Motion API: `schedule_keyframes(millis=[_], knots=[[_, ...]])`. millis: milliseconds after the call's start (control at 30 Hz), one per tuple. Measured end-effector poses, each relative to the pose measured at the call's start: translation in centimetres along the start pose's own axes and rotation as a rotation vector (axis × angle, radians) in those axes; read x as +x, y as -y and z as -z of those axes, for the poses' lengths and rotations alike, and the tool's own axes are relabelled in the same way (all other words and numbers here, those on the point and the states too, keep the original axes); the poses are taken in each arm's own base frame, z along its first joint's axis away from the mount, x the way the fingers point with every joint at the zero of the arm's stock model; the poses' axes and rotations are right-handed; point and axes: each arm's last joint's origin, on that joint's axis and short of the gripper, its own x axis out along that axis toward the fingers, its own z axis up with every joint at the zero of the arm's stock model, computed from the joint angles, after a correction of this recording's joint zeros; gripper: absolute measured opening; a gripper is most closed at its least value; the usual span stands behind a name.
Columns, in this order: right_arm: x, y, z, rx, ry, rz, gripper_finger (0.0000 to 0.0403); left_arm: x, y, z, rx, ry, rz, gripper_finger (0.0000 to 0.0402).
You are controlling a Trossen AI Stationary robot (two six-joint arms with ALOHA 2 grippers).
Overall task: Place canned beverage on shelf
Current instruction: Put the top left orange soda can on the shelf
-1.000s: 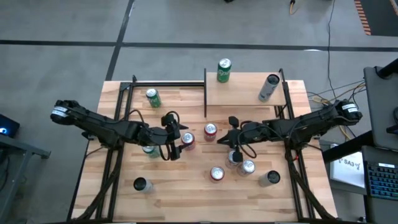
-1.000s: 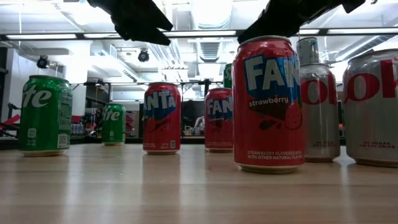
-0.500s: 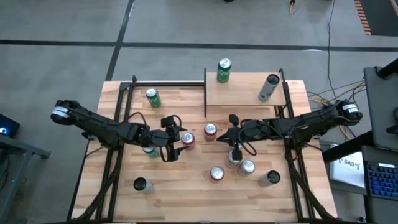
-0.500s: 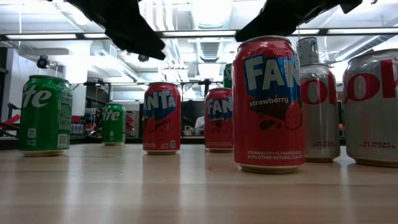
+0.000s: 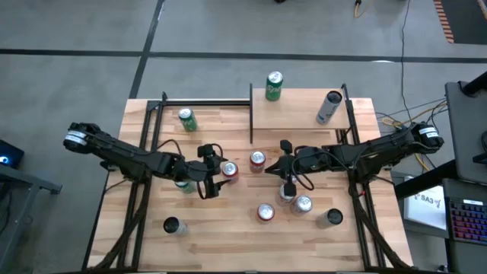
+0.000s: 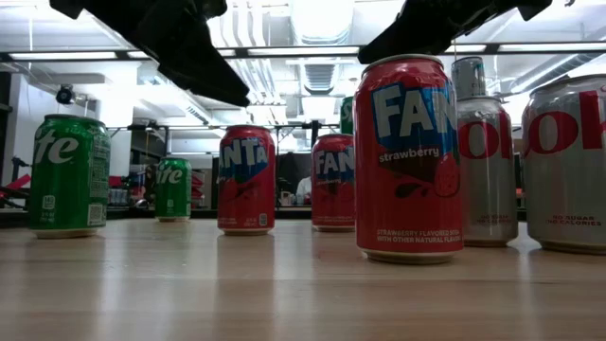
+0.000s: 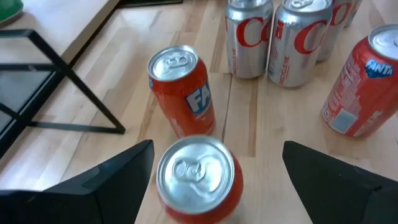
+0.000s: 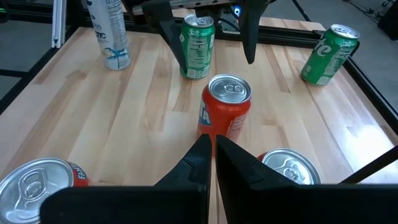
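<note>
between the spread fingers of the left gripper (image 7: pixel 214 171) stands a red fanta can (image 7: pixel 196 177), not yet clasped. close behind it stands a 2nd fanta (image 7: pixel 182 90); a skewed closing could knock either over. further right, the right gripper (image 5: pixel 285 147) hovers with fingers pressed together. farthest, the shelf (image 5: pixel 297 114) already carries 2 cans.

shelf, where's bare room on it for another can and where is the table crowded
The shelf is bare in the middle, between the green can at its far left and the slim silver can near its right posts. Its front strip is free too. The table is crowded centre-right: red and silver cans cluster around the shut right gripper and the open left gripper.
</note>
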Motion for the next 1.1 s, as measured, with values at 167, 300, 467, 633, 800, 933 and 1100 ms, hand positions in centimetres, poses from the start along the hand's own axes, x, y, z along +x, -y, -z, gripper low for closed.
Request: schedule_keyframes(millis=[167,300,467,633,800,933,1100], knots=[[0.0,0.0,0.0,0.0,0.0,0.0,0.0012,0.9,0.1,0.1,0.006,0.002,-0.009,0.0342],[0.0,0.0,0.0,0.0,0.0,0.0,0.0012,1.4,-0.1,0.4,0.006,-0.012,-0.022,0.0342],[0.0,0.0,0.0,0.0,0.0,0.0,0.0012,1.8,-0.3,0.4,0.0,-0.015,-0.031,0.0342],[0.0,0.0,0.0,0.0,-0.001,0.0,0.0012,1.9,-0.4,0.4,-0.002,-0.017,-0.035,0.0342],[0.0,0.0,0.0,0.0,-0.001,0.0,0.0012,1.9,-0.5,0.4,-0.004,-0.016,-0.038,0.0342],[0.0,0.0,0.0,0.0,-0.001,0.0,0.0012,2.0,-0.5,0.6,-0.018,-0.005,-0.037,0.0342],[0.0,0.0,0.0,0.006,-0.001,0.0,0.0012,2.1,-0.5,1.2,-0.035,-0.006,-0.037,0.0342]])
